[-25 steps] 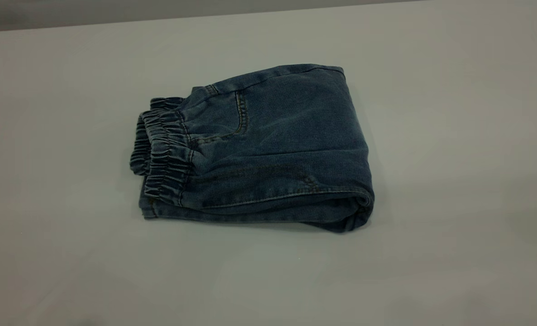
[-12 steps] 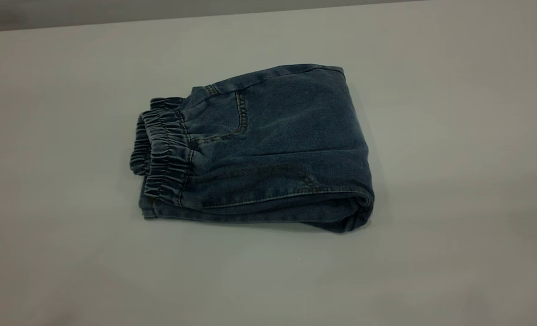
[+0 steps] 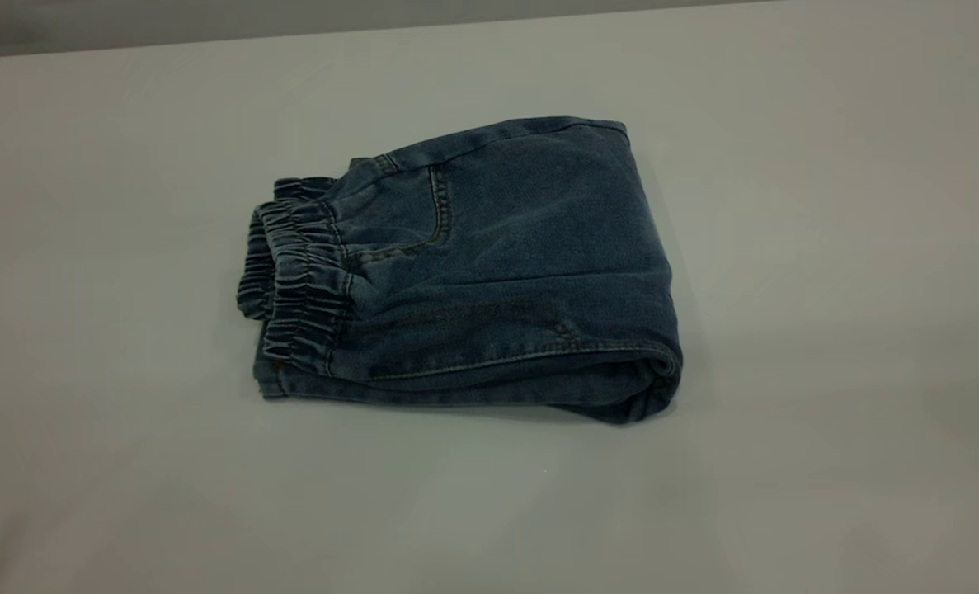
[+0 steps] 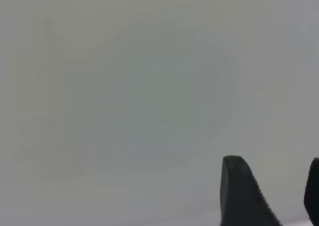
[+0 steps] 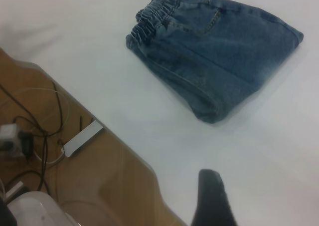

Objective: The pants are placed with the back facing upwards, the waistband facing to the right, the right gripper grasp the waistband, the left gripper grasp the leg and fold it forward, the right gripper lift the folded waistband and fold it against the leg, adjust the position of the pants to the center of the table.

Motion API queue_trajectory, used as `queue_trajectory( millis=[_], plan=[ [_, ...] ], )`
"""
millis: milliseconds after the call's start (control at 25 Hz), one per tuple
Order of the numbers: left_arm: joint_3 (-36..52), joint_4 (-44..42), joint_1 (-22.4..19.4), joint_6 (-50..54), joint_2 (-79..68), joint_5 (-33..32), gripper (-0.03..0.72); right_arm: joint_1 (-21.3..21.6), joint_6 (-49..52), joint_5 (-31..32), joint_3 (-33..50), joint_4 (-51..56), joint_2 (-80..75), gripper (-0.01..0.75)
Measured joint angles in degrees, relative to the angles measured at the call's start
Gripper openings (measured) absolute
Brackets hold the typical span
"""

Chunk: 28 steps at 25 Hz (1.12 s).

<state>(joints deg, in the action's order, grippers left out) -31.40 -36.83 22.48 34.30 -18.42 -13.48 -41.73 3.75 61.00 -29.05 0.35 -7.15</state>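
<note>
One folded pair of blue denim pants (image 3: 464,268) lies near the middle of the pale table (image 3: 827,247), and neither arm touches it. From the exterior view we see the gathered elastic waistband (image 3: 295,276) at the bundle's left end, resting on top of the layers beneath, with a back pocket's stitched seam (image 3: 435,219) just beside it and the rounded fold (image 3: 658,375) at the right end. The pants sit flat, all layers stacked, with bare table surface on every side. We cannot find either arm in the exterior view. In the left wrist view we see the left gripper (image 4: 274,196) over plain table, its two dark fingers (image 4: 239,191) standing apart with nothing between them, so we read it as open. In the right wrist view only one dark fingertip (image 5: 212,198) of the right gripper (image 5: 212,201) shows, so we cannot tell whether that gripper is open or closed. That same view looks down on the pants (image 5: 214,46) from well apart, near the table's edge, where a brown wooden surface (image 5: 104,176) lies below with tangled cables (image 5: 35,131), a small silver box (image 5: 82,138) and a pale rounded object (image 5: 35,211).
</note>
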Motion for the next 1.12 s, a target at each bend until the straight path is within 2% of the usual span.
queue_trajectory(
  millis=[320, 480, 640, 760, 920, 1120],
  plan=[
    [0.0, 27.0, 0.0, -32.2, 5.2, -23.8, 0.311, 0.0, 0.0, 0.0, 0.0, 0.0, 0.0, 0.408],
    [0.0, 34.6, 0.0, -42.1, 7.2, -34.2, 0.311, 0.0, 0.0, 0.0, 0.0, 0.0, 0.0, 0.408],
    [0.0, 36.1, 0.0, -44.7, 8.3, -42.4, 0.311, 0.0, 0.0, 0.0, 0.0, 0.0, 0.0, 0.408],
    [0.0, 36.1, 0.0, -42.0, 8.6, -47.0, 0.311, 0.0, 0.0, 0.0, 0.0, 0.0, 0.0, 0.408],
    [0.0, 36.8, 0.0, -35.0, 8.6, -50.7, 0.311, 0.0, 0.0, 0.0, 0.0, 0.0, 0.0, 0.408],
    [0.9, 36.8, 0.0, -33.7, 9.3, -51.2, 0.311, 0.0, 0.0, 0.0, 0.0, 0.0, 0.0, 0.408]
  ],
)
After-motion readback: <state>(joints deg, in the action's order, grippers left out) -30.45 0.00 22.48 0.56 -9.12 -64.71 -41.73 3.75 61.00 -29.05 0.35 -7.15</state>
